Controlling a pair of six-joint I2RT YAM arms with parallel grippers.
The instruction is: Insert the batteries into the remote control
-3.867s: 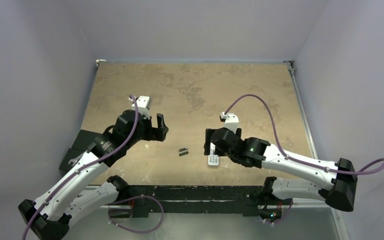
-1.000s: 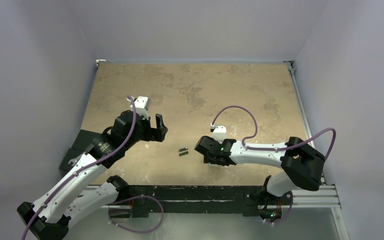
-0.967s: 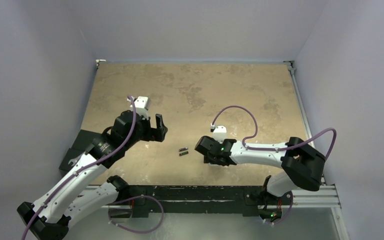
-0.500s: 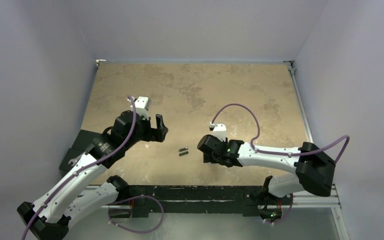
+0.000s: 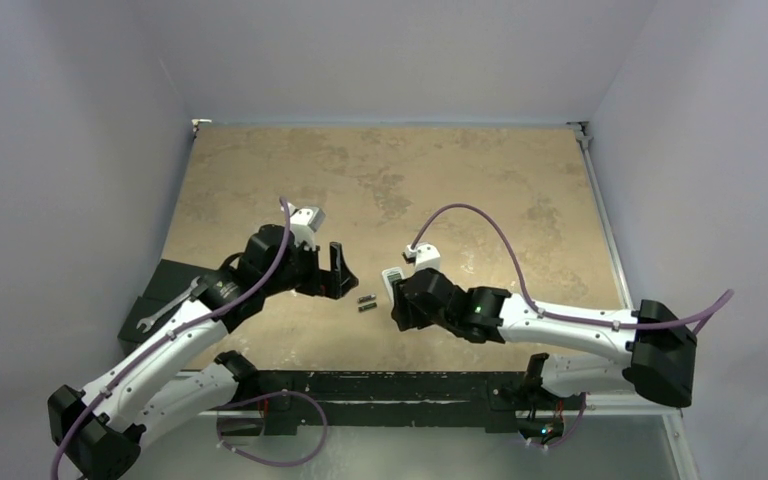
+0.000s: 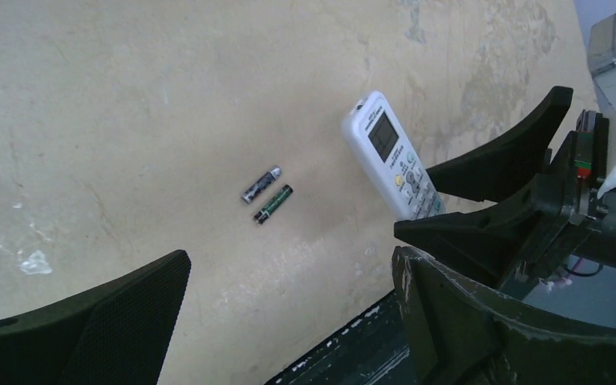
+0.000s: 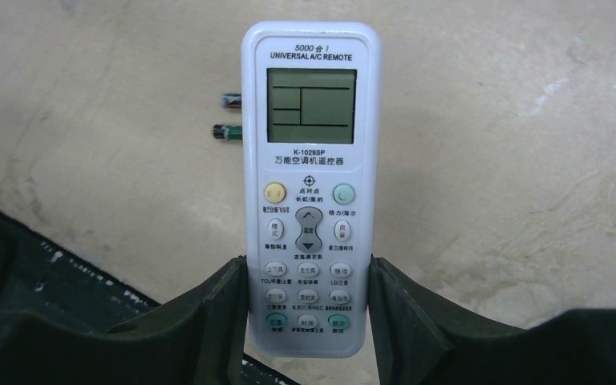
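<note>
The white remote control [image 7: 310,160] is held off the table, buttons and dark display facing the right wrist camera. My right gripper [image 7: 309,297] is shut on its lower end. From above only an edge of the remote [image 5: 391,274] shows above the right gripper [image 5: 397,292]. The two dark batteries [image 5: 366,302] lie side by side on the table between the grippers. They also show in the left wrist view [image 6: 266,194] and behind the remote [image 7: 227,116]. My left gripper [image 5: 340,274] is open and empty, just left of the batteries and above the table [image 6: 289,321].
A silver wrench [image 5: 147,321] lies on a dark block off the table's left edge. A black rail [image 5: 380,385] runs along the near edge. Grey walls close in the table on three sides.
My right gripper has lifted the remote off the table and carried it left, close to the batteries. My left arm has swung right and forward toward the batteries, still open.
</note>
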